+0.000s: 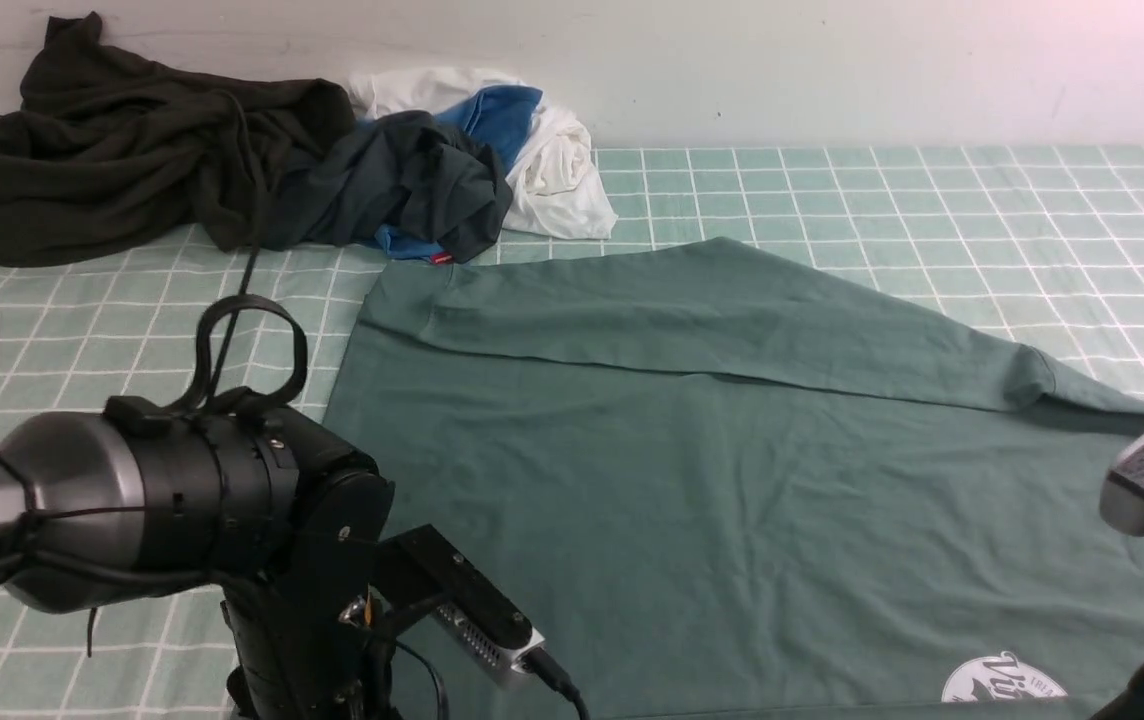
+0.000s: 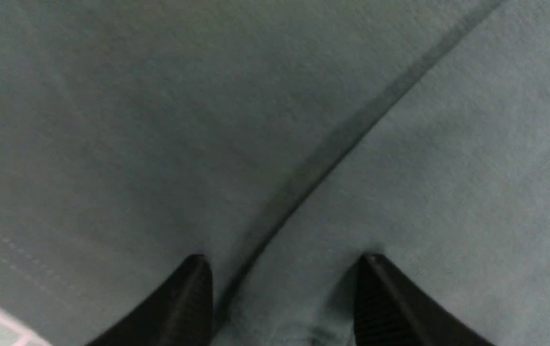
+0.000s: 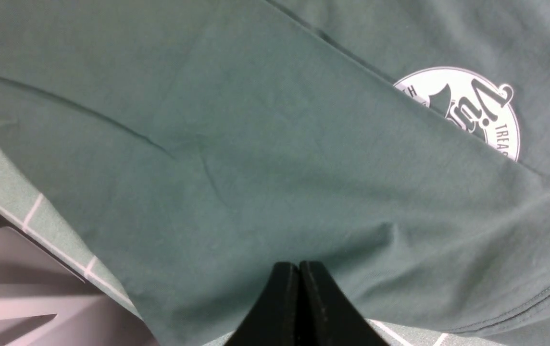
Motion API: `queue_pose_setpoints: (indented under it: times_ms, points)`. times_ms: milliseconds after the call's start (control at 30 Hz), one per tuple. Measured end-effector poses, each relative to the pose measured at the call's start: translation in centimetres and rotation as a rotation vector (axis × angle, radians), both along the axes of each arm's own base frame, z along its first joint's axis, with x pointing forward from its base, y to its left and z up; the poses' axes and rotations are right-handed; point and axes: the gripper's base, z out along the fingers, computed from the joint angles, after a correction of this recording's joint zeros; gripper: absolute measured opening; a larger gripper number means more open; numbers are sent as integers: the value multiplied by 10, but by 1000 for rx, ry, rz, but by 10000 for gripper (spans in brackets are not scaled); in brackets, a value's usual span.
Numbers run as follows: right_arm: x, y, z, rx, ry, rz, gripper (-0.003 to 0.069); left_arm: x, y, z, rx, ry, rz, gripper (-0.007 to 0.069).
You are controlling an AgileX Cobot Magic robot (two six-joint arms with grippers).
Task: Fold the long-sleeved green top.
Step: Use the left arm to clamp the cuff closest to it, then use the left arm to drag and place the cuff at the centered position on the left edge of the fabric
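The green long-sleeved top (image 1: 712, 480) lies spread flat on the checked cloth. One sleeve (image 1: 732, 310) is folded across its far part, and its round white logo (image 1: 1002, 682) shows at the near right. My left gripper (image 2: 284, 262) is open just above the top (image 2: 159, 120), its fingers either side of a fabric edge, holding nothing. In the front view its jaws are out of frame, below the bottom edge. My right gripper (image 3: 299, 264) is shut, tips together over the top's near edge (image 3: 256, 144), beside the logo (image 3: 467, 105). No cloth shows between them.
A very dark olive-black garment (image 1: 132, 150), a dark charcoal one (image 1: 412, 190) and white and blue clothes (image 1: 552, 160) are heaped at the back left by the wall. The green checked cloth (image 1: 932, 200) covers the table. The table's near edge (image 3: 39, 288) shows in the right wrist view.
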Motion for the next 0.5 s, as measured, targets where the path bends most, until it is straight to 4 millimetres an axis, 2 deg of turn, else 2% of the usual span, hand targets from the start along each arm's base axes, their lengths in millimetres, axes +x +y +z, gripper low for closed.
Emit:
queue_pose_setpoints:
  times_ms: [100, 133, 200, 233, 267, 433, 500]
  points:
    - [0, 0, 0, 0, 0, 0, -14, 0, -2, 0, -9, 16, -7, 265]
    - [0, 0, 0, 0, 0, 0, -14, 0, -3, 0, -13, 21, -13, 190]
    - [0, 0, 0, 0, 0, 0, -14, 1, -3, 1, -12, 23, -17, 132]
    - [0, 0, 0, 0, 0, 0, -14, 3, -4, 5, -11, 21, -22, 64]
    - [0, 0, 0, 0, 0, 0, -14, 6, -6, 9, -8, 18, -26, 39]
    - [1, 0, 0, 2, -13, -2, -14, 32, -17, 44, 10, -66, -68, 22]
    - [3, -1, 0, -7, -33, -17, -14, 48, -22, 68, 13, -141, -87, 22]
